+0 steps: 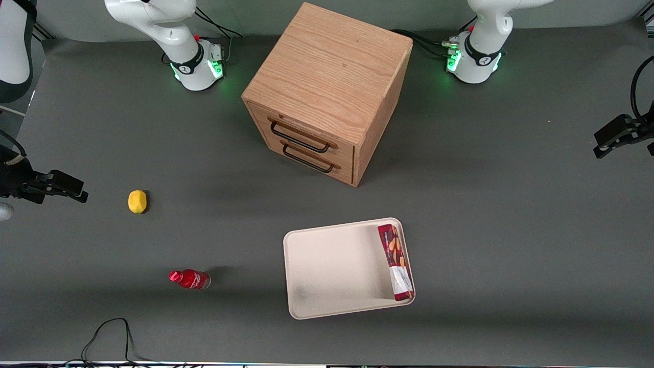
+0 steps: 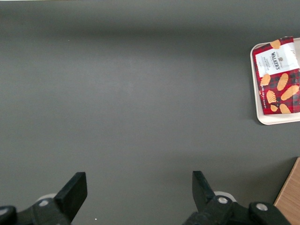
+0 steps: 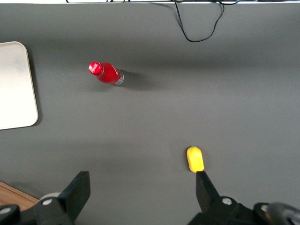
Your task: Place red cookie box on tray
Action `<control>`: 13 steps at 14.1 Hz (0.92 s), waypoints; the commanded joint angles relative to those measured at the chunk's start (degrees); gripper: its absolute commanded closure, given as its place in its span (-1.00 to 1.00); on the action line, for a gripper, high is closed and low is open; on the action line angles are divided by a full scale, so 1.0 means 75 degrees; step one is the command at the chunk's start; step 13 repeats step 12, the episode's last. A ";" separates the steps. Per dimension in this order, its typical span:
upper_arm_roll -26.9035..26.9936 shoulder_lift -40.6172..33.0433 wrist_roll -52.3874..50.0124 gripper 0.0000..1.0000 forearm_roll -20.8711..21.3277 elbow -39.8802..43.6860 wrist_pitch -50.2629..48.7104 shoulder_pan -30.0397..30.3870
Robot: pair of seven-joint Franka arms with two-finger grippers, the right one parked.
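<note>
From the front, the red cookie box [image 1: 396,261] is lying inside the tray [image 1: 327,266], pressed along the rim at the working arm's side. It is a long slim carton, red with printed cookies and a white patch, its long axis running from the end nearer the camera toward the wooden drawer cabinet [image 1: 327,92]. The tray is showing as a smooth pale cream rectangle with rounded corners and a low rim, resting on the matte dark grey desk [image 1: 511,230]. The claw [image 1: 621,134] is hanging at the working arm's end of the desk, well apart from the tray. A yellow lemon [image 1: 137,201] and a small red bottle [image 1: 189,279] are sitting toward the parked arm's end.

In the left wrist view, the claw [image 2: 139,192] is standing wide open over bare desk, gripping nothing. The box [image 2: 277,77] is showing its tartan print, cookie pictures and white label, lying in the tray [image 2: 262,117].

In the right wrist view, the tray's rounded corner [image 3: 16,89], the bottle [image 3: 105,73] and the lemon [image 3: 195,159] are resting on the desk.
</note>
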 commanded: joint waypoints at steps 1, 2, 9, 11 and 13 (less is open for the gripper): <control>0.0097 -0.0231 -0.0224 -1.00 -0.0107 -0.0175 -0.0079 -0.0352; 0.0121 -0.0172 -0.0225 -1.00 -0.0176 0.0000 -0.0335 -0.0457; 0.0426 -0.0125 -0.0237 -1.00 -0.0259 0.0166 -0.0596 -0.0564; 0.0414 -0.0125 -0.0248 -1.00 -0.0434 0.0166 -0.0596 -0.0552; 0.0414 -0.0125 -0.0248 -1.00 -0.0447 0.0166 -0.0607 -0.0540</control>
